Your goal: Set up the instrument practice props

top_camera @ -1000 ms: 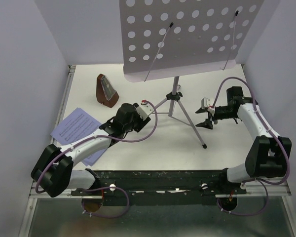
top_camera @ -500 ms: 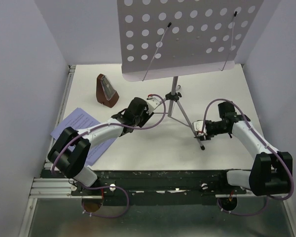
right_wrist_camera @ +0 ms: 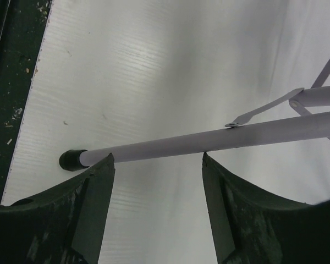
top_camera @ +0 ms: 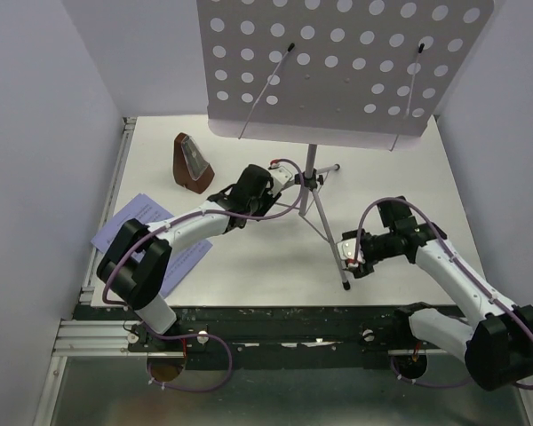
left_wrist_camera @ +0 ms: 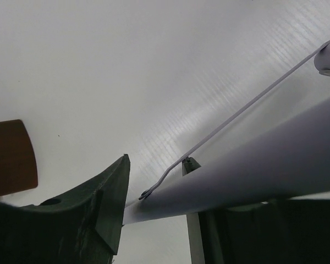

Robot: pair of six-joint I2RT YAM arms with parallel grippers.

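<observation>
lilac music stand [top_camera: 338, 71] has shifted left; right gripper [top_camera: 351, 266] jaws spread at its tripod leg [right_wrist_camera: 209, 142]; left gripper [top_camera: 278, 182] hold unclear; repositioning underway

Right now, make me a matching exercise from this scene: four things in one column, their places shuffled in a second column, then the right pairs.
Things
1. metronome
2. sheet-music pages
3. left tool
4. right tool

Places
A. by the black foot of the near tripod leg
B. standing on the far left part of the table
C. close to the tripod hub
D. lying flat, partly under the left arm

Pairs: 1-B, 2-D, 3-C, 4-A
</observation>
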